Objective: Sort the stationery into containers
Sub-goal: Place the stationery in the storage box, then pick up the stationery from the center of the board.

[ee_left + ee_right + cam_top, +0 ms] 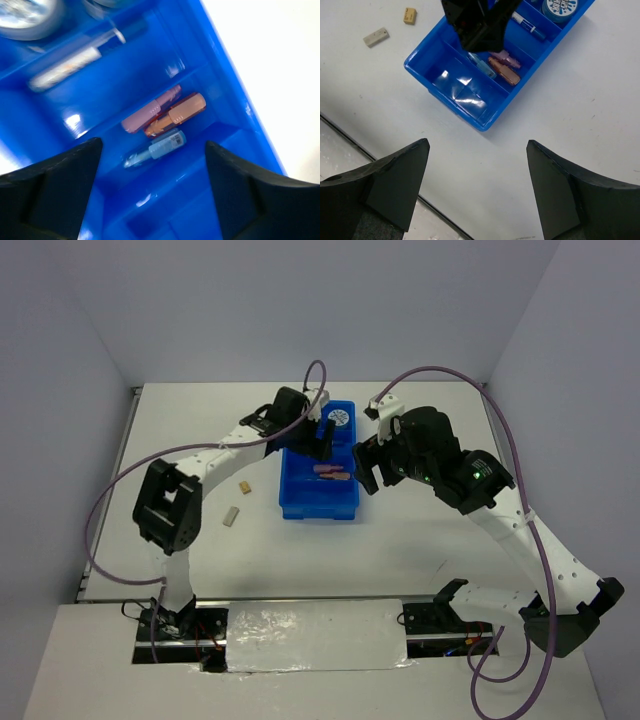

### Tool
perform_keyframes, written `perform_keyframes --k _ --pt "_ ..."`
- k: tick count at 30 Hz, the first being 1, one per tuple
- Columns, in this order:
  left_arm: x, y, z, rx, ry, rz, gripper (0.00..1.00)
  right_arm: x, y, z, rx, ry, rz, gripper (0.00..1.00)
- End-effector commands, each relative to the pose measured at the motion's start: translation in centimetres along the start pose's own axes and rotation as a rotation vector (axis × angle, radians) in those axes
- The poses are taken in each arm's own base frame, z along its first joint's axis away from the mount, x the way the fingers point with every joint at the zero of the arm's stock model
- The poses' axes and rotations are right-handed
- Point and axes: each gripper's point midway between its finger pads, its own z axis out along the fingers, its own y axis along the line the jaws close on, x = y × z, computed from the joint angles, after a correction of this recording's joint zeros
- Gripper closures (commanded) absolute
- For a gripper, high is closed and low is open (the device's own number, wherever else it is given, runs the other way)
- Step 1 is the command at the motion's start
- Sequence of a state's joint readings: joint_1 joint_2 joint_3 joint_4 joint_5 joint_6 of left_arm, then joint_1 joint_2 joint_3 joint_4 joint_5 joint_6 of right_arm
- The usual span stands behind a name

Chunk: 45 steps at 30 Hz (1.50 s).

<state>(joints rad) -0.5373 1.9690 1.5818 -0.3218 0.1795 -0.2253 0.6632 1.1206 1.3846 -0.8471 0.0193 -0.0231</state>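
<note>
Currently the left claw (319, 441) hangs over the middle of the blue tray (318, 510). Its two dark fingers (55, 185) are spread wide with nothing between them. Below it, one compartment holds three bars side by side: the pink bar (152, 107) and the orange bar (177, 114) are touching, and the light-blue bar (162, 146) lies just beside them on the near side. In the next compartment, farther from the arm bases, lies the white pen (80, 57) with its dark blue cap. Beyond that, in the end compartment, sits a round roll (338, 418) with a white patterned top.

The right claw (478, 145) is also wide open and holds nothing. It hovers over bare table (580, 100) just off the tray's right side and is tilted toward it. In its wrist view the black left claw blocks part of the bar and pen compartments, and in the top view the left arm (235, 445) covers the tray's far left corner.

Two items lie outside the tray on the table to its left, well apart from both claws. The tan bar (243, 486) is the nearer to the tray. The grey bar (232, 515) lies a little closer to the arm bases.
</note>
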Motion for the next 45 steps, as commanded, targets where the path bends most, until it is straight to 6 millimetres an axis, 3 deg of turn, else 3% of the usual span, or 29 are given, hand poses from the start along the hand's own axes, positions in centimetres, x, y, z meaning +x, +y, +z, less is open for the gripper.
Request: perform_keyframes --k 1,3,4,5,6,7,8,9,12,15,20,23,29,37,39,40,43,45 --pt "-8.6 -1.0 -9.8 -0.086 -0.317 -0.056 0.01 -1.0 -0.1 -0.1 0.002 -0.034 0.004 0.14" --pt "-9.3 0.0 -12.7 -0.177 -0.382 -0.143 0.01 -1.0 0.0 0.3 -0.006 -0.034 0.008 0.14" --pt "-9.4 2.0 -15.5 -0.311 -0.436 -0.202 0.01 -1.2 0.1 0.4 -0.009 -0.040 0.011 0.13" --pt "-7.2 3.4 -16.2 -0.396 -0.377 -0.246 0.00 -1.1 0.2 0.7 -0.012 -0.034 0.012 0.13" --pt "-6.8 3.8 -18.1 -0.433 -0.396 -0.299 0.01 -1.1 0.3 0.9 -0.018 -0.034 0.013 0.13" --pt "-4.4 5.2 -17.9 -0.490 -0.353 -0.308 0.01 -1.3 0.7 1.0 -0.040 -0.039 0.013 0.13" --pt "-3.2 5.4 -19.1 -0.505 -0.348 -0.316 0.01 -1.2 0.8 1.3 -0.045 -0.033 0.013 0.13" --pt "-1.8 6.0 -19.0 -0.518 -0.324 -0.322 0.01 -1.2 0.8 1.3 -0.048 -0.036 0.011 0.13" --pt "6.4 9.7 -18.1 -0.583 -0.133 -0.403 0.05 -1.4 1.0 1.7 -0.060 -0.036 0.005 0.13" --pt "11.7 11.5 -18.0 -0.621 0.008 -0.474 0.10 -1.6 1.3 2.1 -0.076 -0.032 -0.003 0.14" --pt "15.8 10.3 -15.6 -0.519 0.133 -0.466 0.10 -1.9 2.0 3.1 -0.112 -0.025 0.007 0.14" --pt "18.3 10.5 -14.6 -0.526 0.215 -0.469 0.10 -2.2 2.4 3.4 -0.135 -0.027 0.013 0.14" --pt "21.1 11.5 -13.5 -0.571 0.303 -0.466 0.12 -1.9 2.9 3.6 -0.163 -0.029 0.022 0.14" --pt "22.5 13.1 -12.0 -0.639 0.357 -0.490 0.26 -1.7 3.0 3.4 -0.171 -0.027 0.022 0.14" --pt "22.9 13.4 -11.7 -0.656 0.370 -0.497 0.35 -1.7 3.1 3.3 -0.172 -0.033 0.021 0.14" --pt "23.3 13.6 -11.6 -0.666 0.386 -0.501 0.45 -1.6 3.1 3.2 -0.172 -0.033 0.022 0.14" --pt "24.0 13.7 -11.5 -0.680 0.399 -0.514 0.48 -1.4 3.1 3.2 -0.170 -0.028 0.021 0.14" --pt "24.0 13.7 -11.6 -0.686 0.403 -0.522 0.64 -1.3 2.9 3.0 -0.160 -0.029 0.020 0.14"
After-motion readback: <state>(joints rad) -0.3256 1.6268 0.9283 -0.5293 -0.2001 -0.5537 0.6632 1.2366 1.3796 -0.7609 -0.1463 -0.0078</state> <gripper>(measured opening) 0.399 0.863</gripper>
